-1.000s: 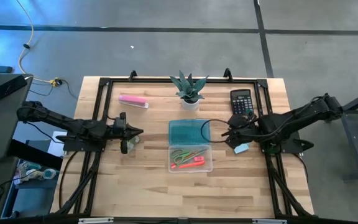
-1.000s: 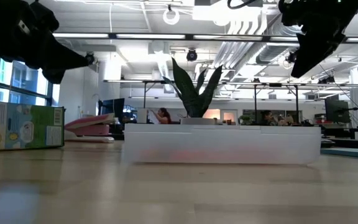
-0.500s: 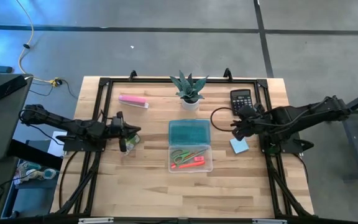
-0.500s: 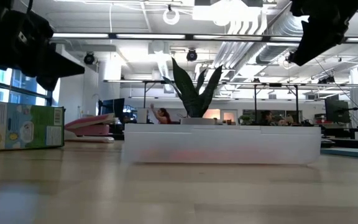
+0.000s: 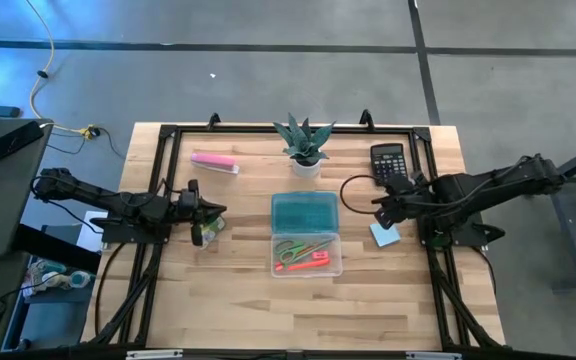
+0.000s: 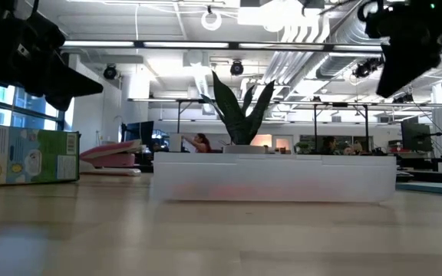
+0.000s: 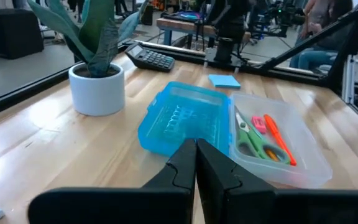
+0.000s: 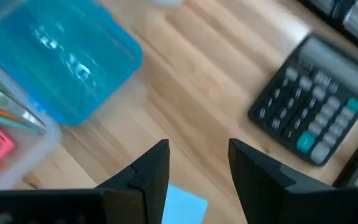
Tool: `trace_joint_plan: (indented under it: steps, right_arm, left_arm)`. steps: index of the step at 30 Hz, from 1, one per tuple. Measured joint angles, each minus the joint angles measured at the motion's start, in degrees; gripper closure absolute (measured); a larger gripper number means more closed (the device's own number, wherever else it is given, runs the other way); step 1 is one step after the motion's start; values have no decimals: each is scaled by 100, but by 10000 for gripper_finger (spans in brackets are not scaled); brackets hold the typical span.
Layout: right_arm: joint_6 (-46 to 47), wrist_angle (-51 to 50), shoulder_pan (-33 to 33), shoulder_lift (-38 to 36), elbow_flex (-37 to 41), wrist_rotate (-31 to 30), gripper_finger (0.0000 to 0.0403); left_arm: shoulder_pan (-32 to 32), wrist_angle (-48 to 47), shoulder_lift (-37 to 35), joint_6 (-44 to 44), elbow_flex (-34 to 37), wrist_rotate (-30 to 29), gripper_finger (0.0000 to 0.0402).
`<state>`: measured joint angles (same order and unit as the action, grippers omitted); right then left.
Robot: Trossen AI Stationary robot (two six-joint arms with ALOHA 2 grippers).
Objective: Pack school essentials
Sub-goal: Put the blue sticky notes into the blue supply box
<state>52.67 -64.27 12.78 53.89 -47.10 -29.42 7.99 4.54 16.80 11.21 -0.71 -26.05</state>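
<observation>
**Sticky pad still out of the box, and the calculator sits close by**

Take the clear pencil box (image 5: 307, 254) at the table's middle as our marker. Well to its left, the left gripper (image 5: 216, 212) hangs above the wood with its fingers pressed fully together, holding nothing, a small yellow-green piece (image 5: 209, 229) lying just under it. If that claw comes down closed, it can only shove the piece along the boards, not lift it.

Inside the box lie the green-handled scissors (image 7: 248, 138), the red-orange pen (image 7: 279, 139) and a pink-red eraser (image 7: 258, 126); its blue lid (image 5: 304, 211) lies folded open on the far side.

To the box's right, the light-blue square sticky pad (image 5: 386, 234) rests flat on the table. The right gripper (image 8: 197, 169) hovers over it, fingers part-way apart and empty. The pad is thin and flat: fingers dropping short of an edge may skid across it or nudge it away. The black calculator (image 5: 389, 161), just beyond, is near enough for a stray reach to catch.
</observation>
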Motion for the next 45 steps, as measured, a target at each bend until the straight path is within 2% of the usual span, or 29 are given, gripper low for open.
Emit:
trace_joint_plan:
  steps: [10, 27, 40, 45]
  right_arm:
    - [1144, 224, 2, 4, 692, 1134, 247]
    - [1833, 284, 59, 82, 766, 1216, 247]
    - [1786, 508, 341, 1297, 766, 1629, 246]
    - [1785, 636, 341, 1575, 766, 1772, 213]
  left_arm:
    - [0, -3, 0, 58, 0, -10, 401]
    - [0, -3, 0, 58, 0, -10, 400]
    - [0, -3, 0, 58, 0, -8, 399]
    - [0, -3, 2, 59, 0, -9, 397]
